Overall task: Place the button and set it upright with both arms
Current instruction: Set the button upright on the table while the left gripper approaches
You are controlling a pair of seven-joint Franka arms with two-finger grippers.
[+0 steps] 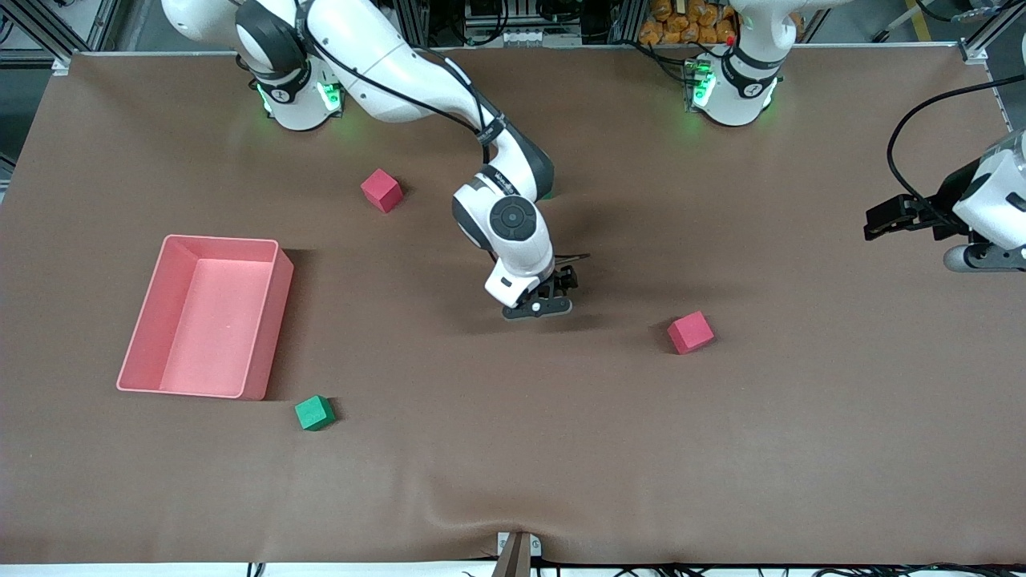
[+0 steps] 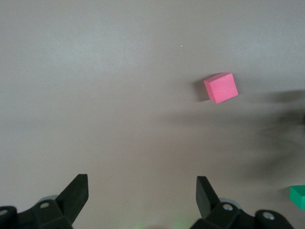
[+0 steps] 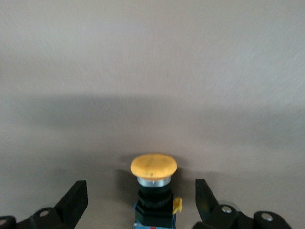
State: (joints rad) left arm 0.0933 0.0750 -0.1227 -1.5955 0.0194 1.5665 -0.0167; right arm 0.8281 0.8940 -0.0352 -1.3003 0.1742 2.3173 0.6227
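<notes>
Between the right gripper's (image 3: 141,202) spread fingers, untouched, the button (image 3: 153,191) lies on its side on the surface; the left gripper (image 2: 142,198), also spread, waits well apart.

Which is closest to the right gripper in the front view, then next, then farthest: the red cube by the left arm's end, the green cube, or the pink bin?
Measured from the right gripper, low over the table's middle:
1. Red cube, toward the left arm's end of the table.
2. Green cube, nearer the front camera, beside the bin's corner.
3. Pink bin, toward the right arm's end; close to the green cube's rank, so barely third.
</notes>
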